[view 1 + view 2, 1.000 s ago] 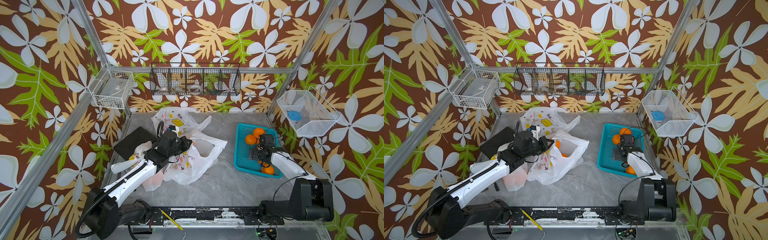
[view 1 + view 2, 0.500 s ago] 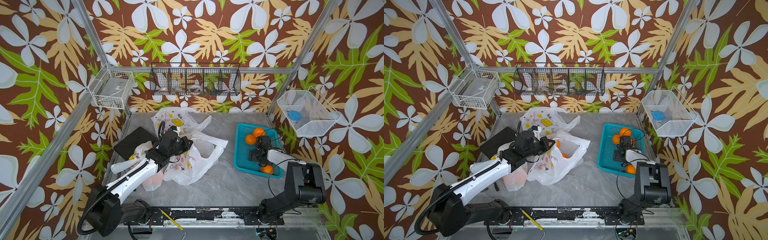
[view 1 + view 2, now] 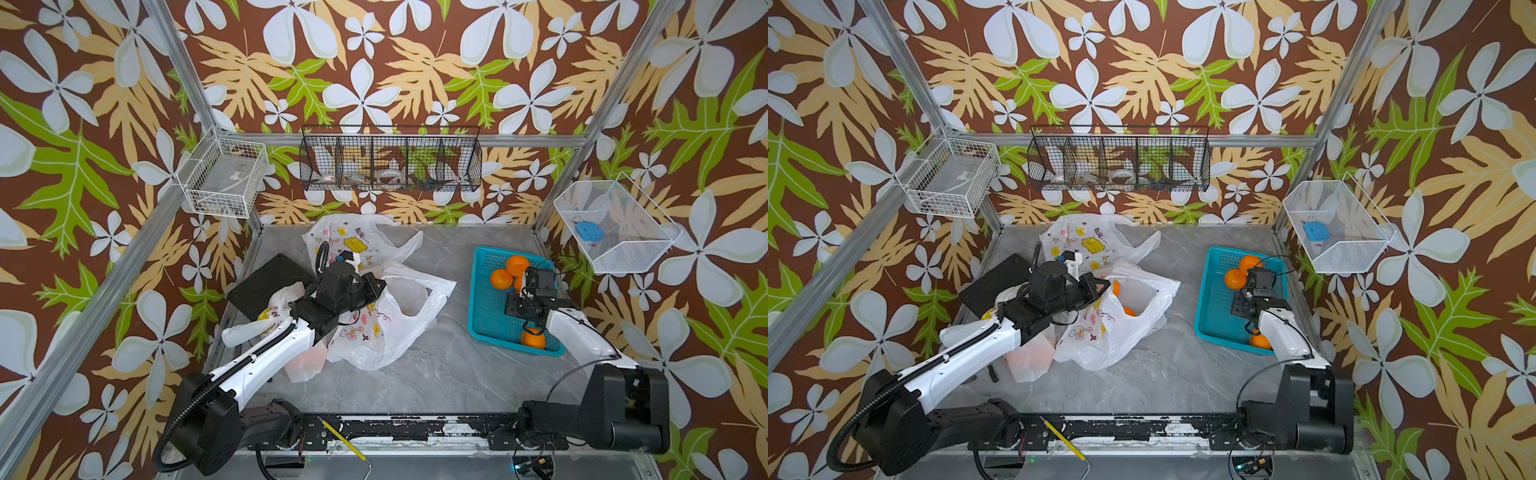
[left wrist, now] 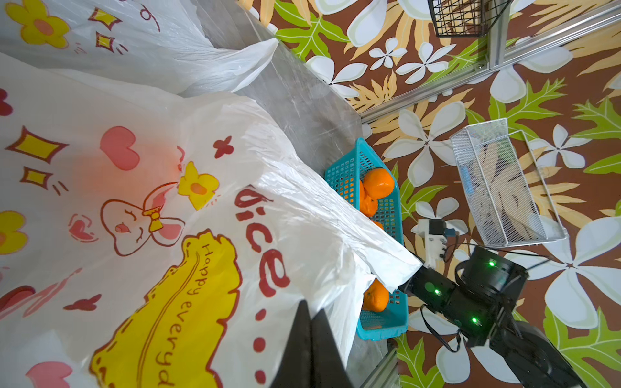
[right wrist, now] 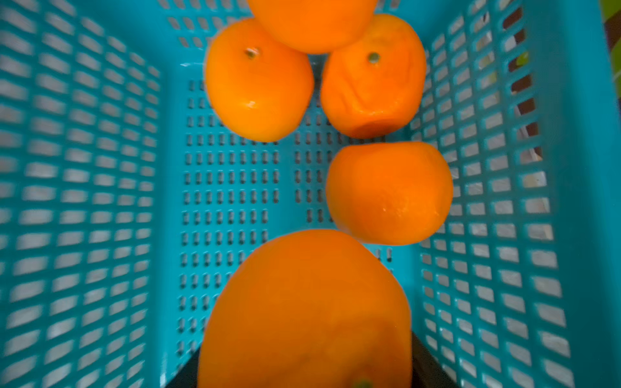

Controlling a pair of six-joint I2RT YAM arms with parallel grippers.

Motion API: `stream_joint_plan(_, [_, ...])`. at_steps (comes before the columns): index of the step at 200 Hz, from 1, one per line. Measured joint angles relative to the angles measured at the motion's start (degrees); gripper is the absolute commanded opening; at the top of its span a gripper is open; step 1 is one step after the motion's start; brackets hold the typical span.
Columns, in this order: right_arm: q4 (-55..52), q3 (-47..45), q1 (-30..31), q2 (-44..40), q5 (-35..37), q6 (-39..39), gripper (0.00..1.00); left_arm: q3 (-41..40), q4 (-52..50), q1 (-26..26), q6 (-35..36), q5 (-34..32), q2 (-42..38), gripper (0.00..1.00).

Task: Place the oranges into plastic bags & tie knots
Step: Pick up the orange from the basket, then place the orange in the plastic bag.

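The left gripper (image 4: 311, 322), jaws clenched on the rim of a translucent white plastic bag printed with bunnies (image 3: 374, 332), held its mouth agape on the grey marbled tabletop (image 3: 436, 374), apparently so fruit could drop in beside two glossy oranges (image 3: 1128, 311) already inside. The right gripper (image 5: 307, 373) straddled another small round orange (image 5: 302, 302) in the teal lattice plastic basket (image 3: 488, 307); whether its jaws had bitten was unclear.
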Motion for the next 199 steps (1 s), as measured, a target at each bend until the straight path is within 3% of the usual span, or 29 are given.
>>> stream_joint_plan(24, [-3.0, 2.1, 5.7, -8.9, -7.5, 2.3, 0.52, 0.0, 0.0, 0.0, 0.5, 0.0, -0.3, 0.00])
stream_joint_plan(53, [-2.4, 7.1, 20.3, -14.8, -13.5, 7.4, 0.52, 0.0, 0.0, 0.0, 1.1, 0.1, -0.4, 0.00])
stream_joint_plan(103, [4.4, 11.4, 42.2, -6.6, -14.0, 14.0, 0.52, 0.0, 0.0, 0.0, 1.3, 1.3, -0.5, 0.00])
stream_joint_plan(153, [12.0, 14.4, 45.4, 7.4, -9.5, 15.9, 0.54, -0.5, 0.0, 0.0, 1.6, 2.2, -1.5, 0.00])
stream_joint_plan(199, [15.8, 17.6, 45.4, 18.2, -10.5, 15.0, 0.75, -1.1, 0.0, 0.0, 1.7, 2.2, -3.0, 0.00])
